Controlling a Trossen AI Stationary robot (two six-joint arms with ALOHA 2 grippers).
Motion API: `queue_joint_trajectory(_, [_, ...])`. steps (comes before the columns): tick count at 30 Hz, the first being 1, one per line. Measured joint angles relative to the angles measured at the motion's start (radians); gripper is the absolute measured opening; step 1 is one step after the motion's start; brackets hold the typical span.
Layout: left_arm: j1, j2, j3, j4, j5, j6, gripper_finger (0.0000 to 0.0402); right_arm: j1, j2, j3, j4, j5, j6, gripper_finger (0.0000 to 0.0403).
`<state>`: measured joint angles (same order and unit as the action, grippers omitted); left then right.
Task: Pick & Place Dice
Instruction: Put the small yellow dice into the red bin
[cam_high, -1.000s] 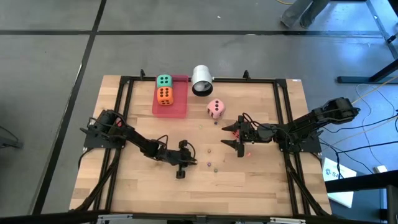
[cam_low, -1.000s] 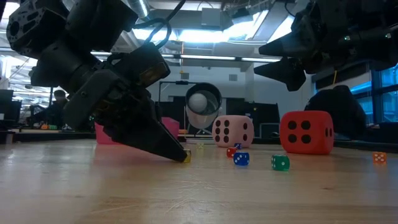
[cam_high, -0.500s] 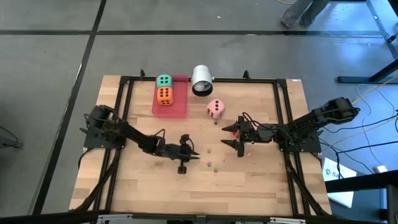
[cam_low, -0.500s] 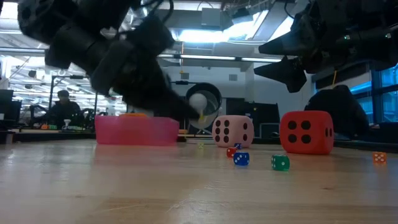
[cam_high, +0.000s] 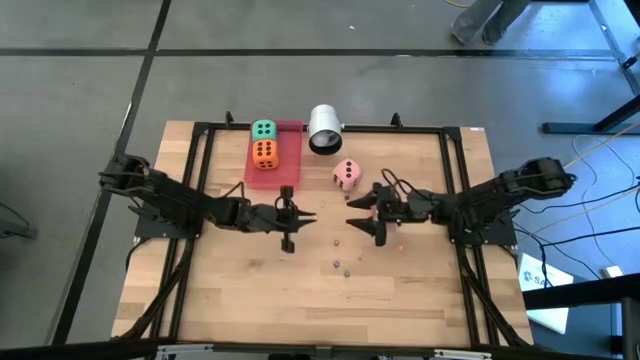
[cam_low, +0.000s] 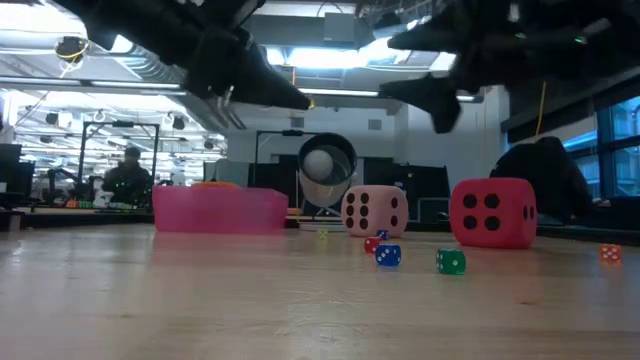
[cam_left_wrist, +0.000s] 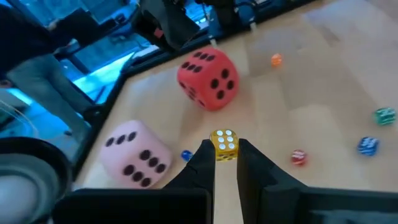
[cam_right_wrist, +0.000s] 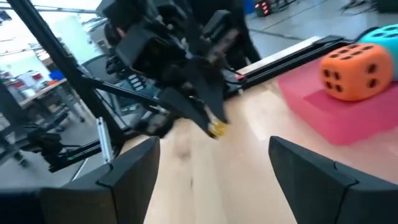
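Lost from overhead beneath the right arm, plain from table level and in the left wrist view: red die (cam_low: 490, 212), right of the pink die (cam_high: 347, 173). Lifted off the boards since a second ago and carried toward the pink tray (cam_high: 285, 178): left gripper (cam_left_wrist: 224, 155), clenched on a small yellow die (cam_left_wrist: 224, 143). Spread wide at mid-table, shifted slightly left: right gripper (cam_high: 363, 215) (nothing between its fingers). Counted: four big dice, with green die (cam_high: 264, 129) and orange die (cam_high: 265, 152) on the tray; five small loose dice (cam_left_wrist: 367, 145) in the left wrist view.

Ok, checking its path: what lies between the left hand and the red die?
Left wrist view: bare tabletop between the left hand, pinching a yellow die, and the red die.
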<state>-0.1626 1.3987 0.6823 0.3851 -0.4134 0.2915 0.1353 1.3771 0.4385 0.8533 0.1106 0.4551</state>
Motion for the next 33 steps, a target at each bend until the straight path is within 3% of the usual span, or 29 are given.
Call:
queue_joint_trajectory(7, [0.008, 0.001, 0.0, 0.004, -0.104, 0.118, 0.002, -0.083, 0.165, 0.145, -0.007, -0.146, 0.1, 0.03])
queue_joint_trajectory(15, [-0.018, 0.001, 0.019, 0.003, -0.137, 0.202, 0.002, -0.156, 0.333, 0.254, 0.009, -0.247, 0.186, 0.03])
queue_joint_trajectory(20, [-0.028, 0.001, 0.023, -0.02, -0.175, 0.232, 0.002, -0.161, 0.362, 0.289, 0.044, -0.294, 0.188, 0.03])
queue_joint_trajectory(33, [-0.028, 0.001, 0.023, -0.038, -0.217, 0.236, 0.002, -0.16, 0.363, 0.294, 0.044, -0.295, 0.189, 0.03])
